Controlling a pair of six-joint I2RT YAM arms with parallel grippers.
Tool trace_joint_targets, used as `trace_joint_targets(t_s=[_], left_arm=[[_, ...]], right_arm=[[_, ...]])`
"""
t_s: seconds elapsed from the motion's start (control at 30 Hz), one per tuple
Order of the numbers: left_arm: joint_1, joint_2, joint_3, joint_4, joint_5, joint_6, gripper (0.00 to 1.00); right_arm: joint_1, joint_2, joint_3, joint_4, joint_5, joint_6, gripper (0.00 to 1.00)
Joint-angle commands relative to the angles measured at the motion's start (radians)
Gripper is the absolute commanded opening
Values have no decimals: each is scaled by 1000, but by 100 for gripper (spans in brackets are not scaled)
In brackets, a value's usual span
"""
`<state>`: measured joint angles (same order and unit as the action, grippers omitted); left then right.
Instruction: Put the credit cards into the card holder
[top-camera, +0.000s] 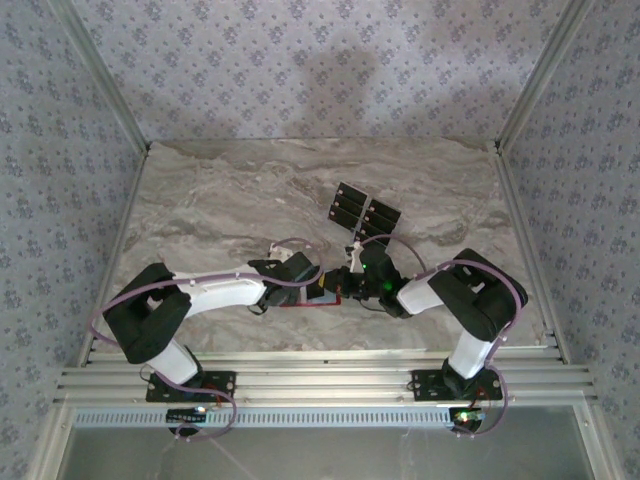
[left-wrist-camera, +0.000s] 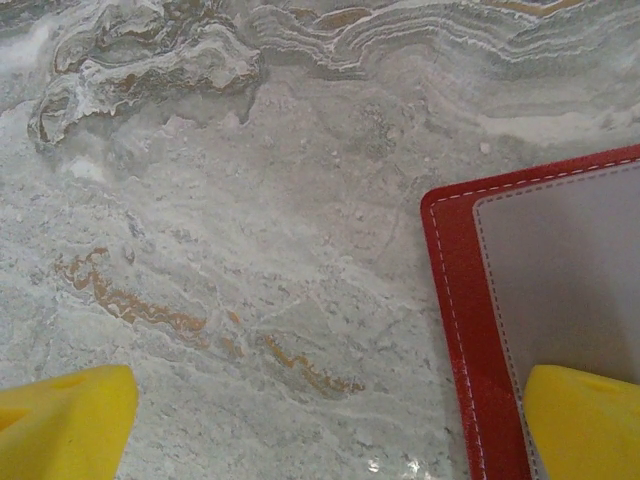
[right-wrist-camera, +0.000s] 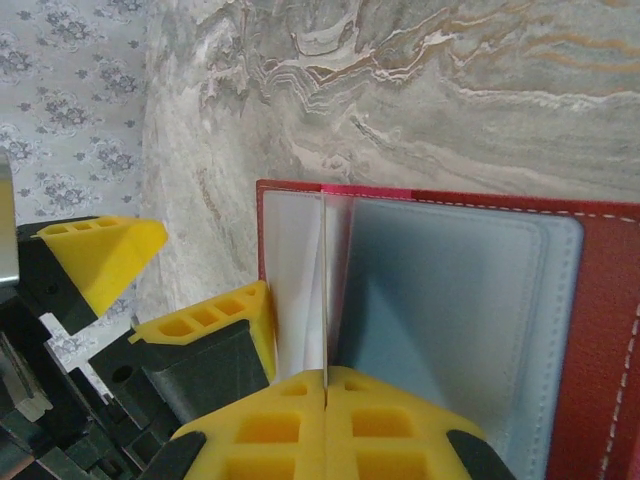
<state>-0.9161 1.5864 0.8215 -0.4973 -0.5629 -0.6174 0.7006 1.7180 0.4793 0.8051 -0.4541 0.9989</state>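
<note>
Your right tool (right-wrist-camera: 325, 390) is pinching a thin inner leaf of the card holder (right-wrist-camera: 600, 300) — likely soft and floppy, so grip near its edge. Your left tool (left-wrist-camera: 320, 430) is spread, straddling its red border. The credit cards (top-camera: 362, 212) — probably stiff, slick — lie near, farther back on the tabletop (top-camera: 220, 200).

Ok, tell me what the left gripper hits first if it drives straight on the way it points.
The left gripper would probably meet the card holder first: one finger is over its grey lining, the other over bare table.
</note>
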Motion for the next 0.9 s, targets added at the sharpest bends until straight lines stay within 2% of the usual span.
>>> trace_joint_targets(t_s=[0.0, 0.17, 0.37, 0.6, 0.87], left_arm=[[6, 8, -14, -70, -9, 17, 100], [6, -54, 14, -95, -42, 20, 100], [3, -83, 66, -67, 5, 58, 100], [-21, -32, 80, 9, 53, 86, 100], [-21, 50, 74, -16, 1, 54, 100]], right_arm=[[-6, 11, -4, 32, -6, 19, 0], [-9, 12, -20, 36, 1, 26, 0], [-8, 11, -30, 37, 6, 31, 0], [-7, 18, -34, 34, 17, 35, 0], [-7, 27, -38, 34, 28, 43, 0]])
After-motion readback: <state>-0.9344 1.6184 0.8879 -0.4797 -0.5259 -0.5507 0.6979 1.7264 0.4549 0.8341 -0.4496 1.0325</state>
